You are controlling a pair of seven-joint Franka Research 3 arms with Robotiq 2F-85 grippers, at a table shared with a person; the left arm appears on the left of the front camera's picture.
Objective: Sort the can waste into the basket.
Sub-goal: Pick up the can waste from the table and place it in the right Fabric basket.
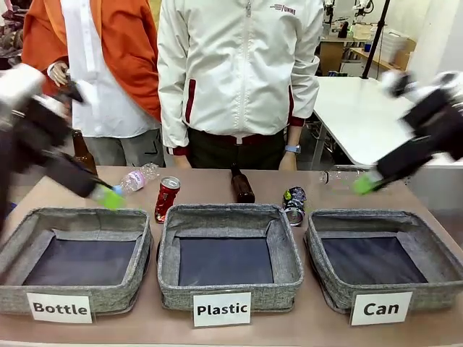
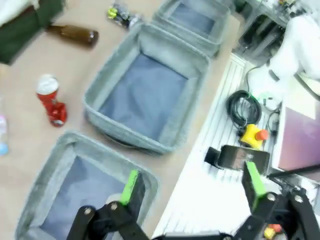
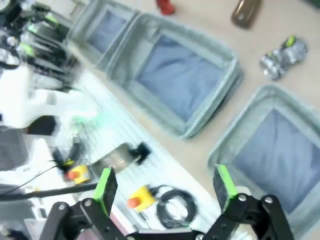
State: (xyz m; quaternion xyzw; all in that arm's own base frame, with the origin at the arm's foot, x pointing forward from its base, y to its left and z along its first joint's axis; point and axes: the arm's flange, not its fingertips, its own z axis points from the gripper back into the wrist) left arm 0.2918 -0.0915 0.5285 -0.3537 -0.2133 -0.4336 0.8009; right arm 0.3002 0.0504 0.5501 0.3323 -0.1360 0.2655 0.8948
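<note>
under the right gripper [image 1: 365, 183], which hangs in the air with its jaws spread wide and nothing in them, sits the basket [image 1: 383, 215] with the "can" card [image 1: 381, 309]. its far rim is just below the green fingertips and its dark lining shows wall to wall. the dark can [image 1: 294, 204] lies down and inward from that gripper, crumpled, with green and blue marks. it's tucked into the narrow gap by the far corners of that basket and the plastic basket [image 1: 230, 210], right at the latter's rim; touching or not, can't tell. over on the other side the left gripper [image 1: 108, 196] is just as wide open and holds nothing, hovering by the far rim of the bottle basket [image 1: 72, 214]. the red can [image 1: 167, 198] stands just beside its tip toward the middle, dented, leaning a bit, silver top up. a brown bottle [image 1: 241, 186] lies between the two cans on the bare strip of table [image 1: 206, 184] behind the baskets, and a clear plastic bottle [image 1: 139, 177] lies just beyond the left gripper.
</note>
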